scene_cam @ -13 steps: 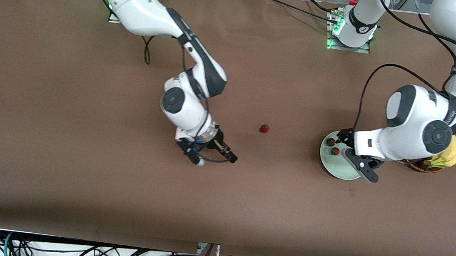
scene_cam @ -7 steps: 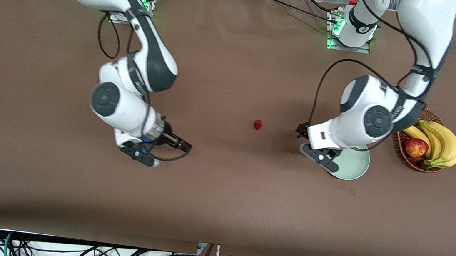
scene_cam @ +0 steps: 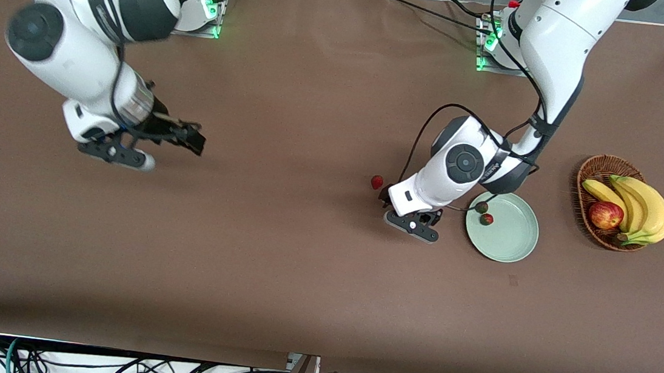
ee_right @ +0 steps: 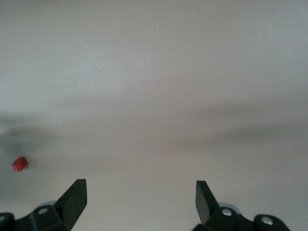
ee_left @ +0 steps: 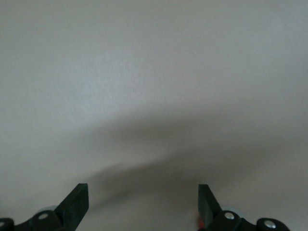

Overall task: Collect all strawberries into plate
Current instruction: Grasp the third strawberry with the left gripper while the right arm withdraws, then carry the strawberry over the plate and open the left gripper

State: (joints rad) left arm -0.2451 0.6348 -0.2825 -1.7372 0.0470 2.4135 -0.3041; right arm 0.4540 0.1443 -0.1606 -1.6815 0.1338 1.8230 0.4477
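Observation:
One strawberry (scene_cam: 376, 182) lies on the brown table, apart from the pale green plate (scene_cam: 509, 243). Two more strawberries (scene_cam: 481, 207) (scene_cam: 487, 219) sit in the plate near its rim. My left gripper (scene_cam: 400, 214) is open and empty, low over the table between the lone strawberry and the plate. In the left wrist view the left gripper (ee_left: 143, 197) frames bare table, with a red speck of strawberry (ee_left: 198, 223) beside one finger. My right gripper (scene_cam: 173, 154) hangs open and empty over the table toward the right arm's end. The right wrist view shows the right gripper (ee_right: 141, 195) and the lone strawberry (ee_right: 19, 163) far off.
A brown wicker basket (scene_cam: 591, 169) with bananas (scene_cam: 640, 207) and a red-yellow apple (scene_cam: 605, 214) stands beside the plate, toward the left arm's end. Cables run along the table's back edge by the arm bases.
My left gripper has travelled from over the plate to beside the lone strawberry, uncovering the plate's two berries. My right arm has swung away toward its own end of the table.

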